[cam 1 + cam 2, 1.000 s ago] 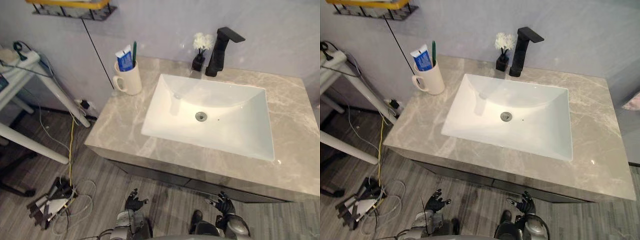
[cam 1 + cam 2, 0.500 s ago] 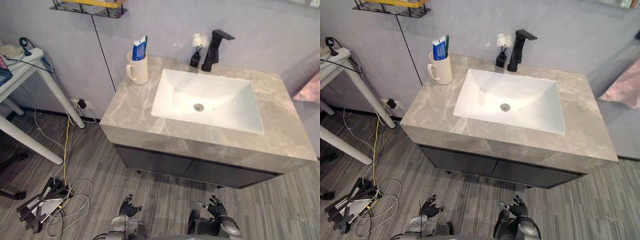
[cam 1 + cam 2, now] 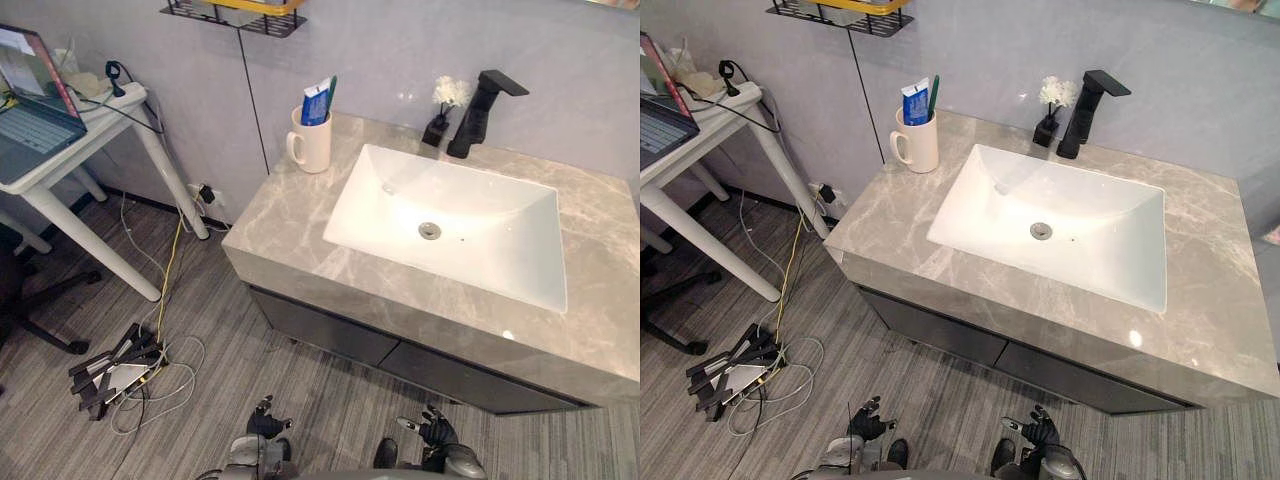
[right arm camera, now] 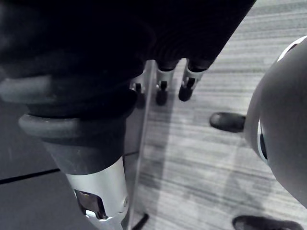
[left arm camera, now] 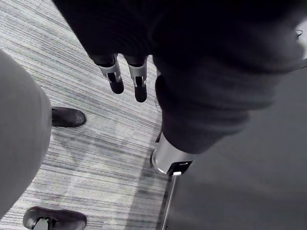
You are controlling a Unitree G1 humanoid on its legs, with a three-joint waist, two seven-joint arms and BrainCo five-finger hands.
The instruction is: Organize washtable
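- Left hand (image 3: pixel 866 428) and right hand (image 3: pixel 1040 432) hang low, well short of the sink (image 3: pixel 1095 255), both loosely open, empty.
- Mug (image 3: pixel 919 146) with toothpaste (image 3: pixel 916 102) stands left of the sink; best step closer before reaching.

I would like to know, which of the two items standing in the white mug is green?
The toothbrush, a thin green stick; the toothpaste tube beside it is blue and white.

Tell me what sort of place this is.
Probably a mock bathroom corner in a workroom: a marble vanity with a white sink and black faucet, a mug holding toothpaste and a toothbrush, plus a desk with a laptop beside it.
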